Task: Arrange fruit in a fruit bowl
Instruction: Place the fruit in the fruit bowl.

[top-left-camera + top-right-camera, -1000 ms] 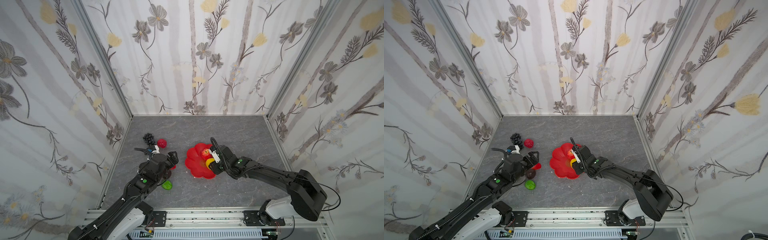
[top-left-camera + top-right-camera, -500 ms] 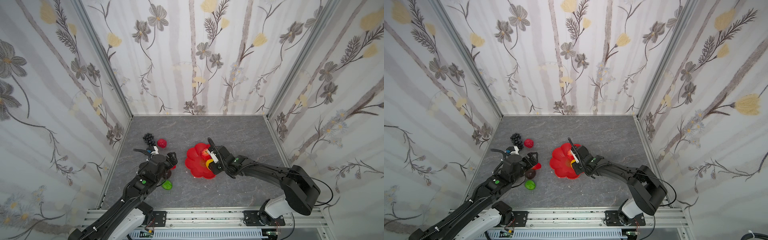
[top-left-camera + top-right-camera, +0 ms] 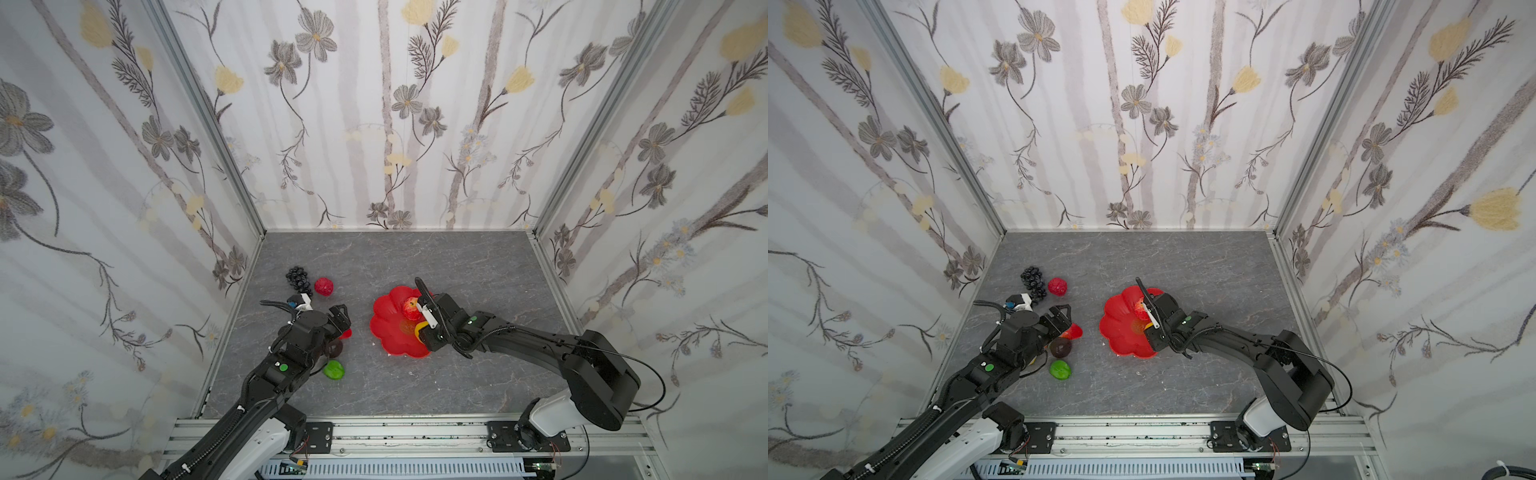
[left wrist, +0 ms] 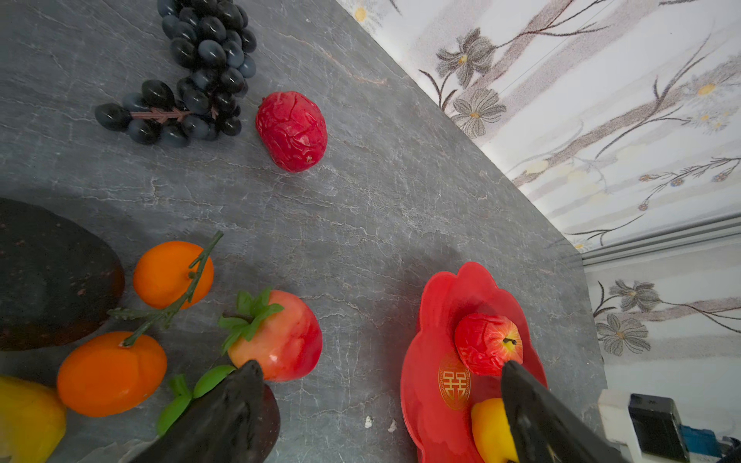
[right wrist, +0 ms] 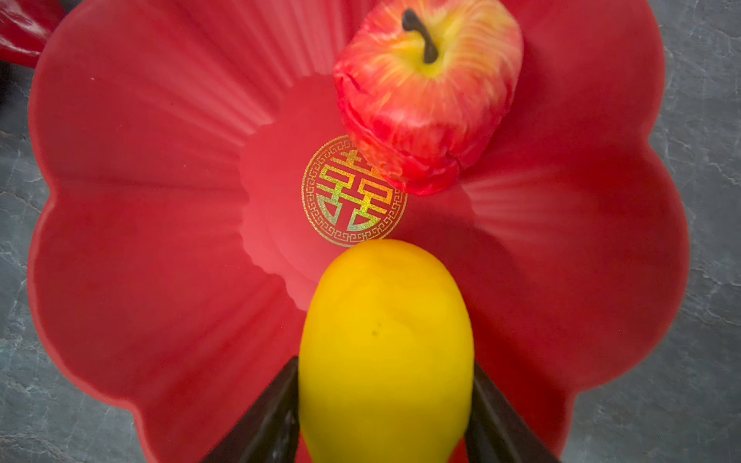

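Your fruit bowl sits near the middle of the grey table, and only two fruits are in it. The red apple lies stem-up at about 12 o'clock from the gold emblem, overlapping the emblem's edge in the right wrist view. The yellow lemon lies at about 3 o'clock from the emblem, with its tip just short of it. Your right gripper reaches in over the rim from about 4 o'clock, and its two dark fingers lie against opposite sides of the lemon, holding it between them. Whether the lemon's underside touches the dish is hidden. The other fruit you can see lies on the table at the bowl's 9 o'clock side. The black grape bunch lies at about 10 o'clock from the bowl, with the bumpy red fruit just beside it. The green lime lies at about 8 o'clock, and the dark mangosteen is just behind it. Your left gripper hovers low over this cluster with its fingers spread wide and nothing between them. In the left wrist view one fingertip stands just beside a leafy red fruit. Two oranges joined by a green stem lie between that fruit and the avocado.
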